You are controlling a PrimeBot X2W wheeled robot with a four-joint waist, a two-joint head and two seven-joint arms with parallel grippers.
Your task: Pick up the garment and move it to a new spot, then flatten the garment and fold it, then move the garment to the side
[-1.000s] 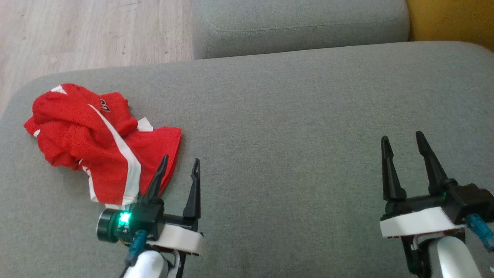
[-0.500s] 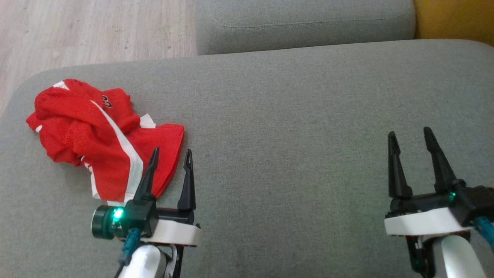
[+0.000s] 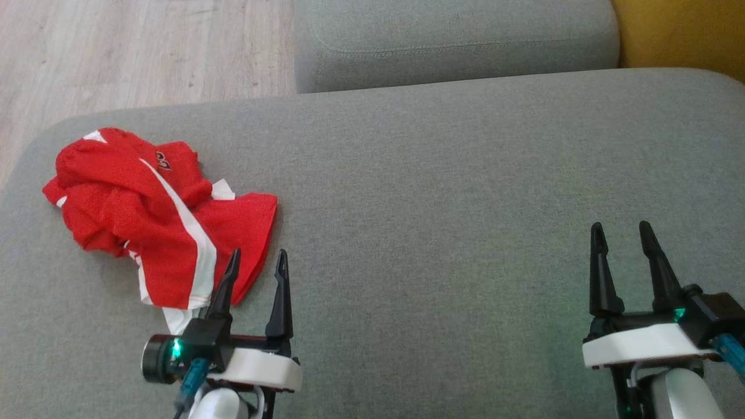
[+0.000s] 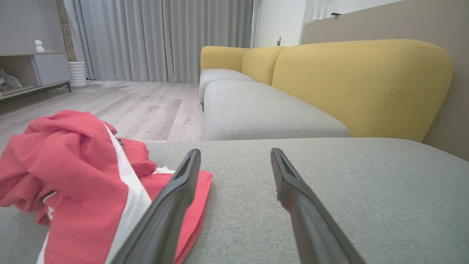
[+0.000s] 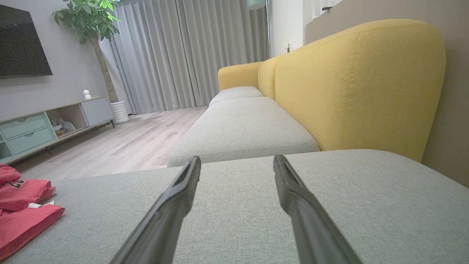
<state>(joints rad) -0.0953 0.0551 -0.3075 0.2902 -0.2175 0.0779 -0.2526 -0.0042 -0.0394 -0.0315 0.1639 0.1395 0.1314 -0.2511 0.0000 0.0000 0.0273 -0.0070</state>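
The garment [image 3: 157, 218] is a red piece with a white stripe, lying crumpled at the left end of the grey sofa seat [image 3: 442, 192]. In the left wrist view the garment [image 4: 80, 183] bulks up at the left. My left gripper [image 3: 257, 261] hovers open at the garment's near right corner, its left finger over the red hem, nothing held. Seen from the left wrist, my left gripper [image 4: 235, 156] stands with jaws spread. Far to the right my right gripper [image 3: 623, 231] is open over bare cushion. The right wrist view shows my right gripper [image 5: 237, 161] empty, the garment [image 5: 22, 212] at its far left.
A second grey seat cushion [image 3: 454, 41] lies beyond the seat, with the yellow sofa back [image 3: 687, 29] at the right. Wooden floor [image 3: 128, 52] runs past the seat's far left edge. A TV cabinet [image 5: 47, 124] and potted plant [image 5: 91, 22] stand across the room.
The head view has shifted a little. Both grippers have drawn back toward the view's bottom edge, and the left one has edged left along the garment's hem. Both stay open.
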